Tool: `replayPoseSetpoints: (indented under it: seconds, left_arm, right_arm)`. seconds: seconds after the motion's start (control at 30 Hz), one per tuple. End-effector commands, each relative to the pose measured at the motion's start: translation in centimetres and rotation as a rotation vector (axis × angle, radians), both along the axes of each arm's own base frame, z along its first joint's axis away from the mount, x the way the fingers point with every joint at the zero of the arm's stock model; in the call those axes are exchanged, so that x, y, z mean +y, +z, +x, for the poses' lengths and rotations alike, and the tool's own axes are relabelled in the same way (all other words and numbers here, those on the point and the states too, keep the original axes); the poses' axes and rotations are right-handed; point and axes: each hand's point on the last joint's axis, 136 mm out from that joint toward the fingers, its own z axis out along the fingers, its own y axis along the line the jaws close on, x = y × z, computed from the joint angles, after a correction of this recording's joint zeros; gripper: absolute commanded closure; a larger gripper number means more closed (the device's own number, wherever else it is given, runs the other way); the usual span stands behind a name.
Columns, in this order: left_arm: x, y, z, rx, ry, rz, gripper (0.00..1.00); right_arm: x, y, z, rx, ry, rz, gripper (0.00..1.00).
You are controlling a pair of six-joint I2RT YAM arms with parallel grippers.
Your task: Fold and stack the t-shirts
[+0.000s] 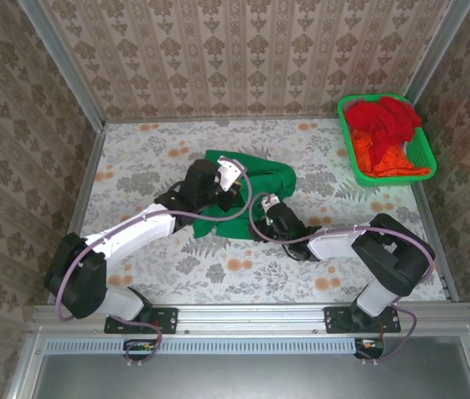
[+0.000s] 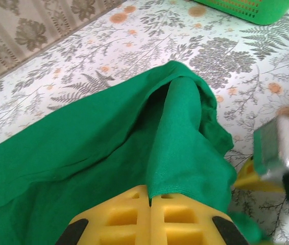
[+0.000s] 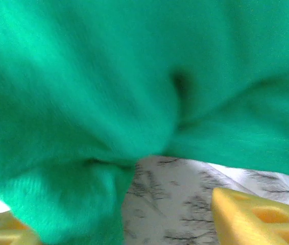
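Floral wallpaper on three sides, a flowered counter [image 1: 144, 166] below, and both arms reach in to the dark green t-shirt [image 1: 278, 179] lying mid-counter. Left gripper [image 2: 149, 196] first: in its wrist view the yellow fingers [image 2: 124, 209] are pressed together with a fold of green cloth caught between them. The rest of the shirt slopes away ahead of it and down onto the counter. That looks like a raised edge, held up so it can be drawn out to spread the crumpled shirt.

Now the right gripper [image 3: 119, 214], sitting low just to the right of the left one. Its fingers [image 3: 257, 214] are spread wide, bare counter showing between them, and green cloth hangs above and bunches down by the left-hand finger. My read is that it is lined up to take a second hold, so the edge travels evenly rather than twisting.

Well beyond the right gripper, off towards the far right corner, the green basket [image 1: 424, 154] holds the red t-shirts [image 1: 384, 116] and orange t-shirts [image 1: 380, 162] in a heap. Nothing is stacked yet, so I'd call this early in the job.
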Motion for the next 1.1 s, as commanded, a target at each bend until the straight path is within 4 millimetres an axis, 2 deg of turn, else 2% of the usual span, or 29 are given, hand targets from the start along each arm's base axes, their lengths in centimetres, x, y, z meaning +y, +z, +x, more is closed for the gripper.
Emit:
replayPoseSetpoints:
  seconds: [0.0,0.03,0.07,0.2,0.33,0.47,0.5,0.57,0.63,0.77,0.87,0.93,1.07]
  left_arm:
    - [2.2,2.1,1.1,-0.056,0.089,-0.03,1.0]
    - [2.6,2.3,1.3,-0.061,0.098,-0.033,1.0]
    - [2.8,2.7,1.6,-0.072,0.102,-0.035,1.0]
    - [3.5,4.8,2.6,-0.13,0.108,-0.013,1.0]
    - [4.0,9.0,3.5,-0.229,0.103,-0.018,1.0]
    - [3.7,12.9,3.9,-0.303,0.075,-0.018,1.0]
    - [3.6,13.3,3.9,-0.309,0.07,-0.019,1.0]
    - [3.4,13.4,4.1,-0.313,0.065,-0.018,1.0]
    - [3.3,12.8,4.2,-0.3,0.067,-0.013,1.0]
    - [3.5,10.8,3.6,-0.25,0.07,-0.021,1.0]
    - [4.4,10.5,2.8,-0.243,0.087,-0.024,1.0]
    - [5.1,11.1,2.2,-0.257,0.1,-0.021,1.0]
    - [5.7,14.4,0.5,-0.312,0.081,-0.058,1.0]
  right_arm:
    - [-2.8,4.0,1.9,-0.076,-0.148,0.008,0.8]
    - [-3.3,5.5,2.3,-0.1,-0.152,0.02,0.96]
    - [-3.8,7.2,2.7,-0.129,-0.152,0.028,1.0]
    - [-6.1,15.1,4.1,-0.269,-0.154,0.027,1.0]
    - [-8.7,23.9,4.6,-0.426,-0.157,0.037,1.0]
    - [-9.5,31.6,3.9,-0.57,-0.124,0.029,1.0]
    - [-9.5,33.0,3.7,-0.594,-0.117,0.028,1.0]
    - [-9.7,35.0,3.5,-0.622,-0.111,0.016,1.0]
    - [-9.9,35.9,3.4,-0.636,-0.12,0.009,1.0]
    - [-10.3,35.3,3.2,-0.614,-0.137,0.007,1.0]
    - [-10.6,35.7,2.2,-0.633,-0.134,0.041,1.0]
    - [-11.0,36.9,1.3,-0.664,-0.136,0.063,1.0]
    - [-11.1,40.6,-1.2,-0.76,-0.093,0.14,1.0]
